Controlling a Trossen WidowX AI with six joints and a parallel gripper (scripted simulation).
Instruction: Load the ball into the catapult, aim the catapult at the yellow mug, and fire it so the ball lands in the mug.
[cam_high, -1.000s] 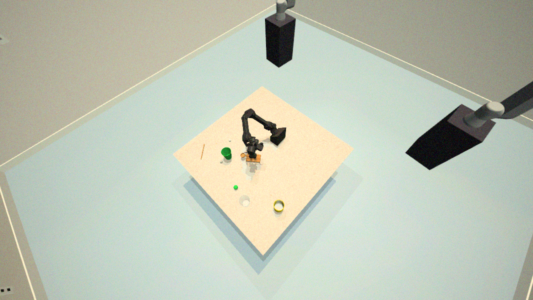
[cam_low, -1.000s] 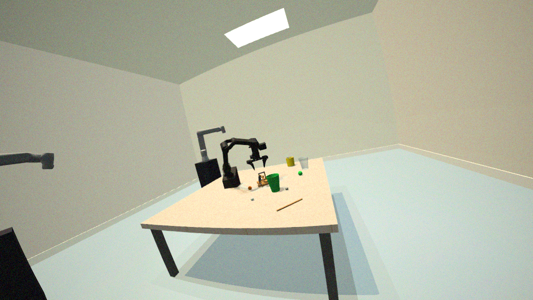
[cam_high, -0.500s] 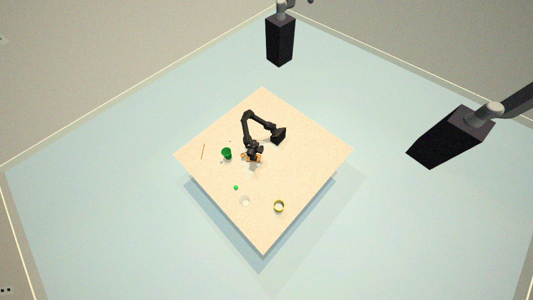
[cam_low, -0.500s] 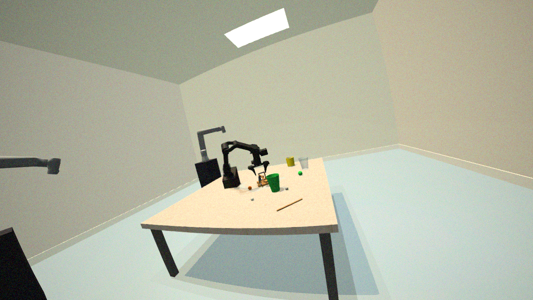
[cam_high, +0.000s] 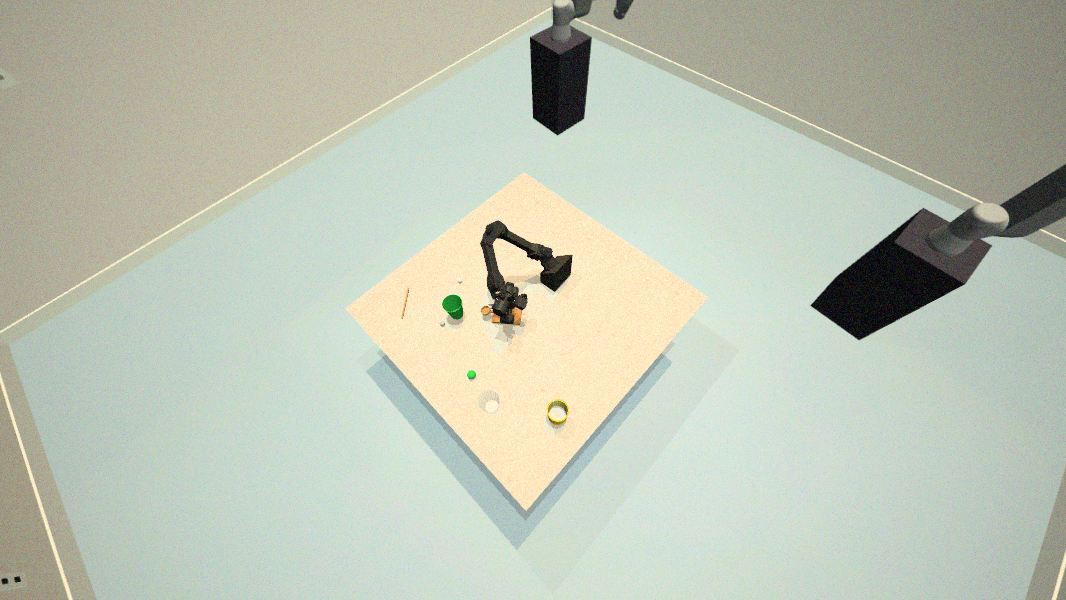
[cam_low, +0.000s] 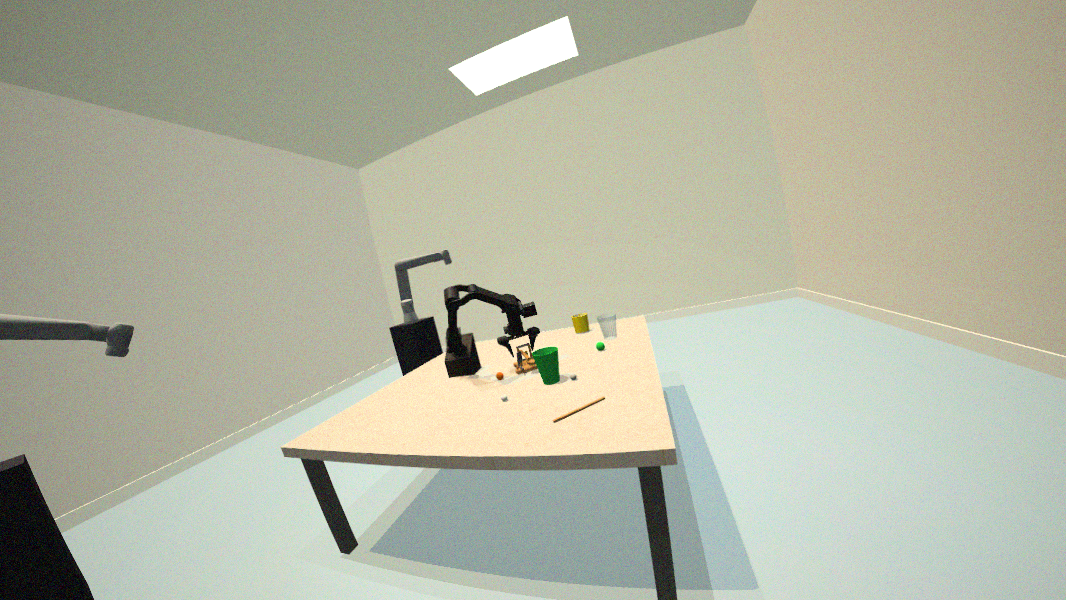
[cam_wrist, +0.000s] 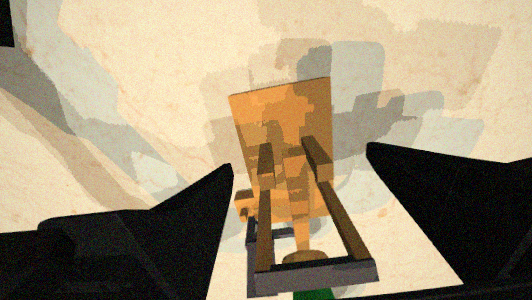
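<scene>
The orange wooden catapult (cam_high: 517, 318) (cam_low: 525, 367) (cam_wrist: 315, 107) stands on the table with its dark upright frame. Its round cup (cam_high: 485, 310) (cam_wrist: 305, 256) sticks out towards the green cup; I see no ball in it. My gripper (cam_low: 523, 352) (cam_wrist: 297, 159) is open and empty, pointing down over the catapult, a finger to either side of it in the wrist view. An orange ball (cam_low: 499, 376) lies on the table near the arm's base; the arm hides it in the top view. A green ball (cam_high: 471, 374) (cam_low: 600, 345) lies farther off. The yellow mug (cam_high: 557, 422) (cam_low: 580, 324) stands upright.
A green cup (cam_high: 452, 306) (cam_low: 548, 365) stands close beyond the catapult's cup. A clear cup (cam_high: 488, 400) (cam_low: 607, 325) stands near the yellow mug. Two small grey things (cam_high: 442, 324) (cam_low: 504, 398) and a thin stick (cam_high: 405, 304) (cam_low: 578, 409) lie around the green cup.
</scene>
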